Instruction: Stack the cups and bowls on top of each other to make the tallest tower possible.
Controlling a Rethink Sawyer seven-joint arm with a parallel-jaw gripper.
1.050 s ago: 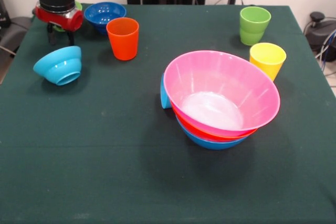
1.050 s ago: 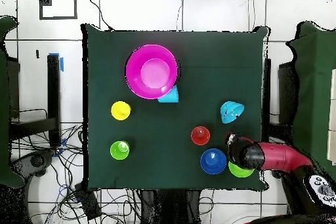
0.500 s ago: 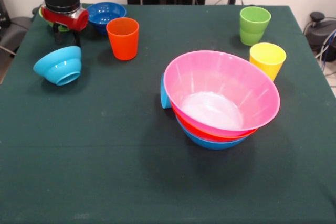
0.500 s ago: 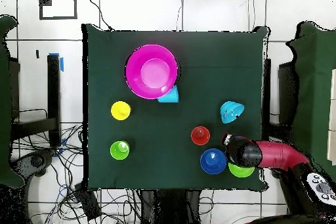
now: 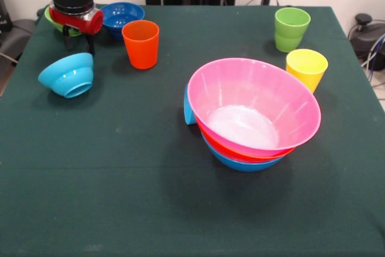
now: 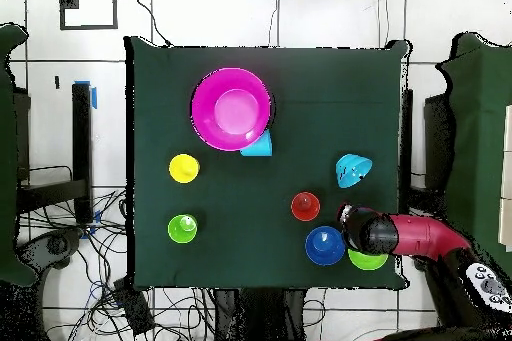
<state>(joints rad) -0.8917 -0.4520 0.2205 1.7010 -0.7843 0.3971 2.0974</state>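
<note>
Front view: dark green table cloth, pale wall behind, pink-topped tower centre-right, gripper over green bowl, grip open; overhead view: tower upper-left, white tiled floor, tangled cables.

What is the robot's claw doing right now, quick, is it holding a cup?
Gripper: holding nothing; it hangs by the small green bowl. It is open.

So the counter has a dark green cloth over it, hanging a bit past the edges. From overhead there's a big tangle of cables on the white tiled floor, plus a black square outline marked up in one corner.
</note>
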